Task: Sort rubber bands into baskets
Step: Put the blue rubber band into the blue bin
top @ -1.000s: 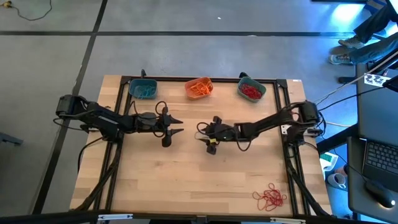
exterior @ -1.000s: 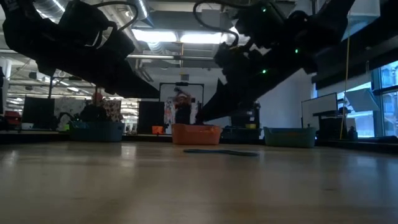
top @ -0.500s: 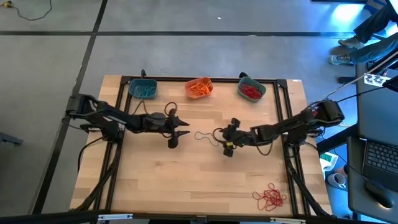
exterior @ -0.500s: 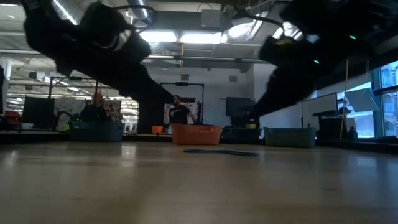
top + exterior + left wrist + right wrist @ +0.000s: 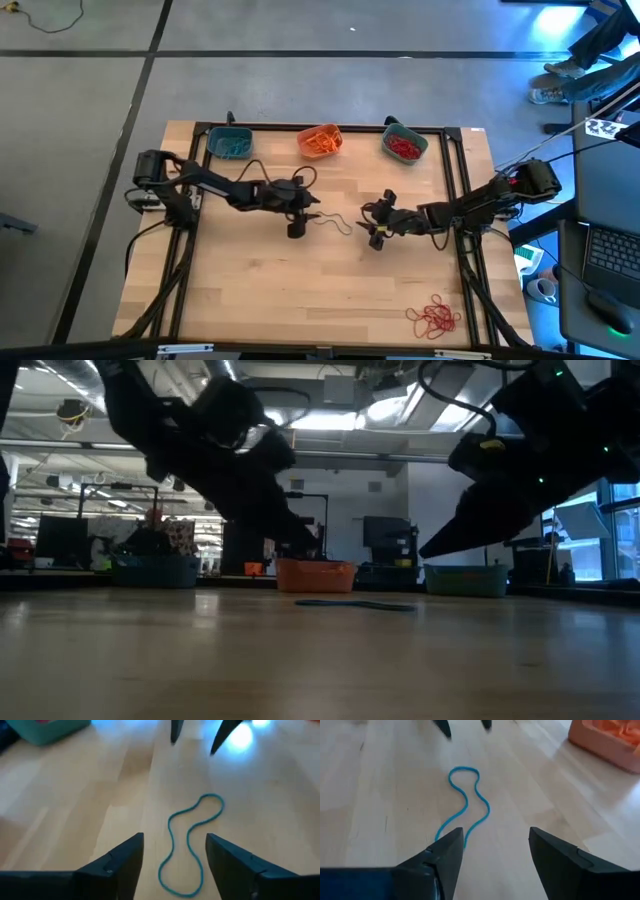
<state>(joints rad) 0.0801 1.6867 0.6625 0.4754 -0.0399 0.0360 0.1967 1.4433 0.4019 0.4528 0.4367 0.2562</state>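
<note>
- Rubber bands already fill the three baskets (image 5: pixel 320 141); one teal band (image 5: pixel 338 221) and a red pile (image 5: pixel 434 317) remain on the table (image 5: pixel 250 290).
- Left gripper (image 5: pixel 312 216) and right gripper (image 5: pixel 368 229) flank the teal band, both open and empty.

Two dark jointed arms (image 5: pixel 215 184), looping black cables, wedge-shaped fingers (image 5: pixel 125 862).

My overhead camera looks straight down on the table (image 5: pixel 300 300); my low camera peers level across it; both wrist cameras, facing each other closely, share one teal rubber band (image 5: pixel 187 845).
</note>
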